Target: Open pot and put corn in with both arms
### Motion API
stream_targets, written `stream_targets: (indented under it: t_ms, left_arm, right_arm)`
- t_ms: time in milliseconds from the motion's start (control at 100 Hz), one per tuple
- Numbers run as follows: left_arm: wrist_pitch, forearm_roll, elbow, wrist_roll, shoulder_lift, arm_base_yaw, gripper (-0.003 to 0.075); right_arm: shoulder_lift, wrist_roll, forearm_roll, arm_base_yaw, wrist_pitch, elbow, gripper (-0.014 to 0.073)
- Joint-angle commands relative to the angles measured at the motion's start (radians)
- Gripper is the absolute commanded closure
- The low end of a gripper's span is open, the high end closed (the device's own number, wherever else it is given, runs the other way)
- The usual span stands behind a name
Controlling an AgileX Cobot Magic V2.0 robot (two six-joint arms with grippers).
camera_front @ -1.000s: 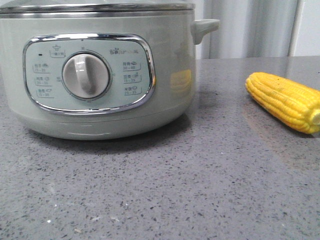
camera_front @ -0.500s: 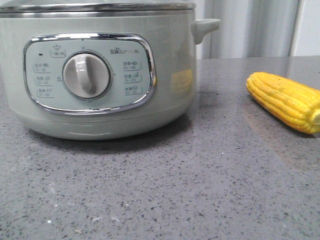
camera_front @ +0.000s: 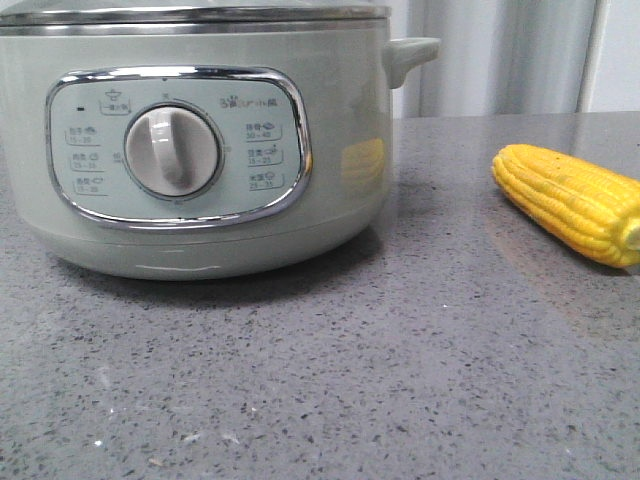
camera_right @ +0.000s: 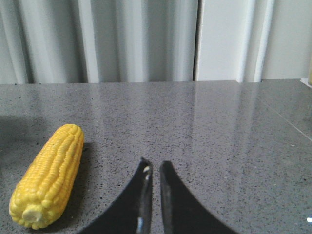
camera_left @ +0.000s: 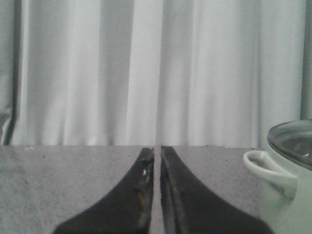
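nothing's really moved since a second ago as far as i can tell, pot (camera_front: 200, 140) and corn (camera_front: 572, 200) sit exactly where they were on the grey tabletop (camera_front: 400, 380). pot's on the left with its glass lid (camera_left: 295, 144) still on, corn lying well off to its right. left hand (camera_left: 157, 161) is pressed nearly together, empty, with the pot's side handle (camera_left: 265, 168) off to one side of it. right hand (camera_right: 153, 170) is nearly closed too, corn (camera_right: 48, 175) just beside it. i'd spread the left one first and go for the lid knob, which i can't see yet, lifting straight up before the right one pinches the cob mid-length.
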Motion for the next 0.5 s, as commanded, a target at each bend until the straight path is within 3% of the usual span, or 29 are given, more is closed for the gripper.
stream_targets:
  t_ms: [0, 290, 490]
  left_arm:
    - [-0.041, 0.032, -0.089, -0.003, 0.080, -0.008, 0.0741]
    - [-0.181, 0.032, -0.135, -0.003, 0.252, -0.008, 0.0741]
    - [-0.235, 0.030, -0.137, -0.003, 0.305, -0.008, 0.0740]
  right_arm:
    - [0.082, -0.004, -0.009, -0.008, -0.053, -0.085, 0.0609]
    - [0.373, -0.004, 0.080, -0.008, 0.216, -0.320, 0.0610]
    - [0.498, -0.004, 0.140, -0.008, 0.189, -0.349, 0.0610]
